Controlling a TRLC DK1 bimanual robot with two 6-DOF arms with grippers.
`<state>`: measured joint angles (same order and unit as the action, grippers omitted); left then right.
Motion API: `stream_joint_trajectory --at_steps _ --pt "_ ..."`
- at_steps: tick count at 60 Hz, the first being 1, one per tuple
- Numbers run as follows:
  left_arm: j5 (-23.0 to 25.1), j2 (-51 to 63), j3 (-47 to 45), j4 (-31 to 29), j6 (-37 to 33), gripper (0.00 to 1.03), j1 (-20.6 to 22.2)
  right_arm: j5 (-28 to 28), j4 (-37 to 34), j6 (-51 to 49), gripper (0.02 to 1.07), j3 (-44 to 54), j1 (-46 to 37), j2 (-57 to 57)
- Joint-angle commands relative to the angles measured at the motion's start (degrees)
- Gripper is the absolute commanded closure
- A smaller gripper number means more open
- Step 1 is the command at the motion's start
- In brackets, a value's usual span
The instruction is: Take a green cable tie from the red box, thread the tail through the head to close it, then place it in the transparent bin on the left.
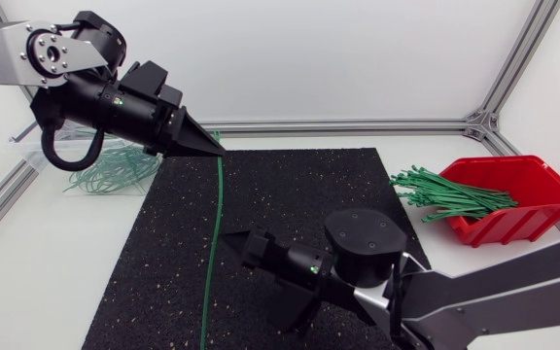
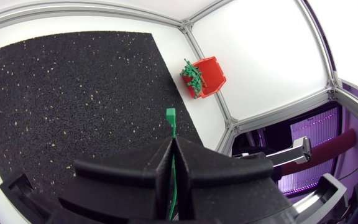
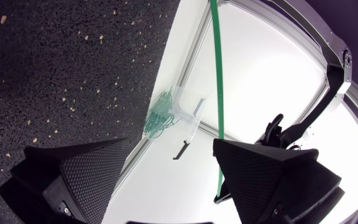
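Black mat (image 1: 290,214), cable tie (image 1: 212,243) pinched in left tool (image 1: 216,150)

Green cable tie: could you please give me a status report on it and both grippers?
Left gripper shut on thin green plastic cable tie, not yet threaded. Right gripper open, tie hanging ahead of its fingers. Nothing blocking.

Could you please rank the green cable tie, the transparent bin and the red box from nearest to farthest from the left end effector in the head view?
1. Green cable tie: held in the left end effector itself.
2. Transparent bin: close by, toward the table's left.
3. Red box: farthest, at the table's right side.
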<state>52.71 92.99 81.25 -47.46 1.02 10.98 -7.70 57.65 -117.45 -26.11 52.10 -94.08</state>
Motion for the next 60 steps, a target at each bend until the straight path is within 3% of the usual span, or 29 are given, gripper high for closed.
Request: stream_joint_trajectory --at_steps 1,26,60 --pt "0.38 2.2 -1.01 0.97 -1.9 1.0 -1.14 -0.29 0.54 -1.29 0.1 1.85 0.2 -1.45" --pt "0.73 7.91 -0.13 2.02 -3.39 1.0 -1.23 -3.28 0.45 -2.87 0.1 4.84 -3.93 -1.1" --pt "0.73 9.4 0.13 2.37 -3.65 1.0 -0.79 1.02 0.71 -0.85 0.1 -2.28 6.18 -11.3"
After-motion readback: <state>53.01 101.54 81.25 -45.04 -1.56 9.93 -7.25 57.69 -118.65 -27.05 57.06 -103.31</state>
